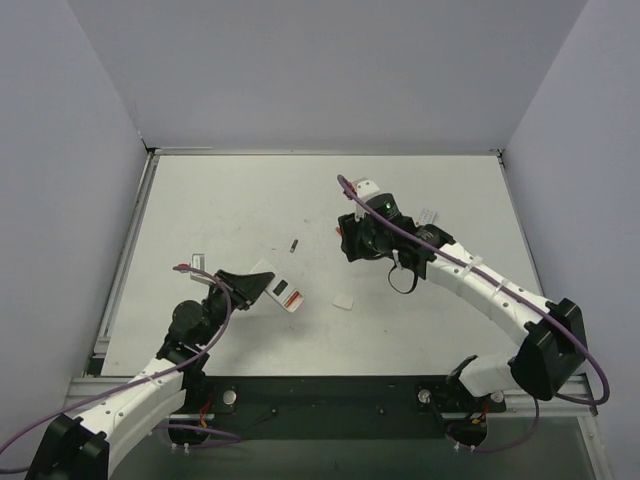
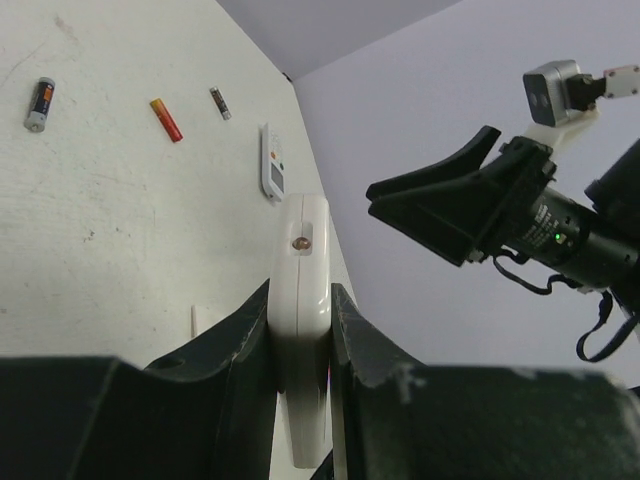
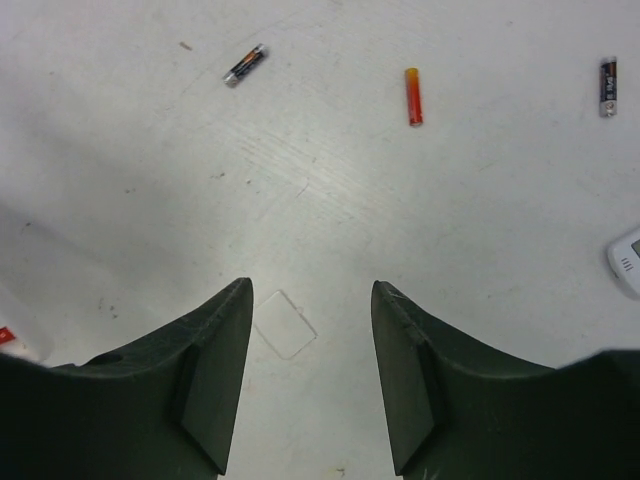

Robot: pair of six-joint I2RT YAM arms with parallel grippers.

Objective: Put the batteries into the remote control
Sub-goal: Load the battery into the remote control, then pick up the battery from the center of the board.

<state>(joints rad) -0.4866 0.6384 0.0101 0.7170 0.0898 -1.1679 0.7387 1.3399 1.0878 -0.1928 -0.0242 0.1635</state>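
The left fingers (image 2: 240, 350) are clamping the remote control (image 2: 303, 300) by its white sides, holding it edge-on at the near left of the surface (image 2: 100, 230). The right fingers (image 3: 215, 370) are standing apart with nothing between them, hovering over a thin pale square piece (image 3: 285, 323), possibly a cover. One red battery (image 3: 413, 96) is lying on the surface beyond them, well apart from the remote control, with a dark cell (image 3: 245, 65) on one side and a second dark cell (image 3: 608, 86) on the other.
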